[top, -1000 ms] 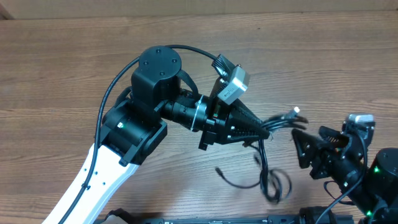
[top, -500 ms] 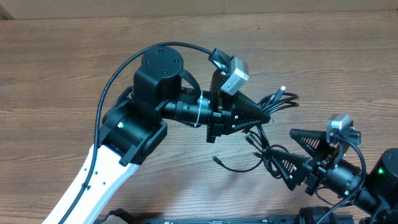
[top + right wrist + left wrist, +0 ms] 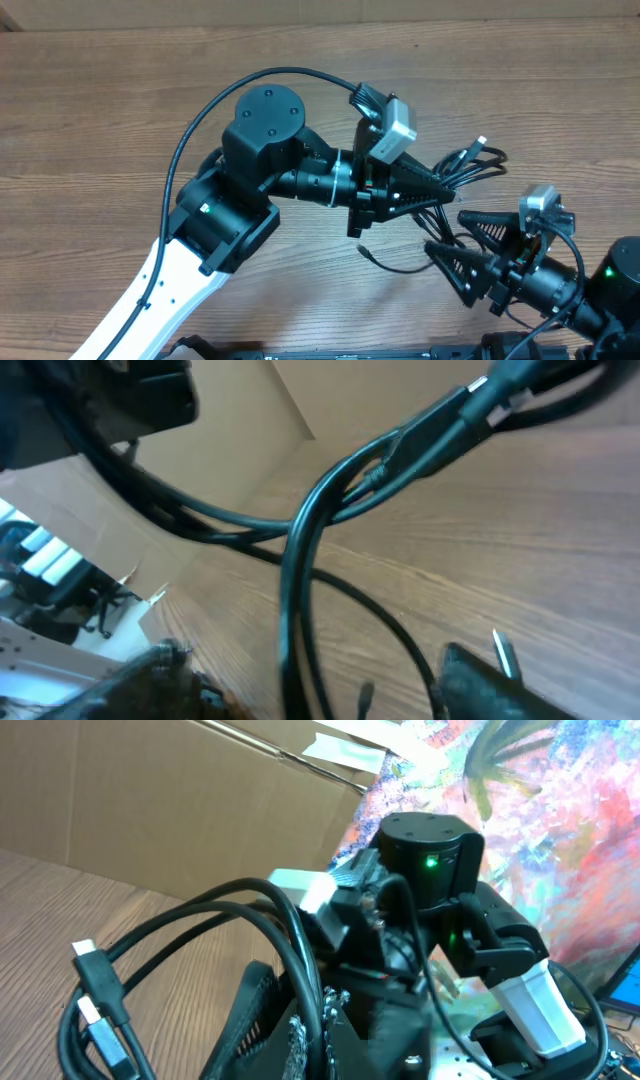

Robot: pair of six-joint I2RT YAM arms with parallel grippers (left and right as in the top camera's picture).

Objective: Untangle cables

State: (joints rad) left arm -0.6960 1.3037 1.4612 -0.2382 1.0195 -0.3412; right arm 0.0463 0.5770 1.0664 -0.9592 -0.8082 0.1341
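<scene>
Two tools crowd the right side of the brown wooden tabletop [image 3: 120, 90].
Thin black cables [image 3: 472, 163] sit clamped in the left tool [image 3: 440, 186]; the right tool [image 3: 450, 235] stands with jaws apart just beside them. Open wood lies left.

The brown wooden tabletop [image 3: 120, 100] is being viewed from straight above by the overhead camera. The left wrist camera is being pointed closely, near level, toward the black-and-white right arm [image 3: 430, 870]. The right wrist camera is being held well above the tabletop. The thin black cables [image 3: 470, 165] are being shared by all three views.
</scene>
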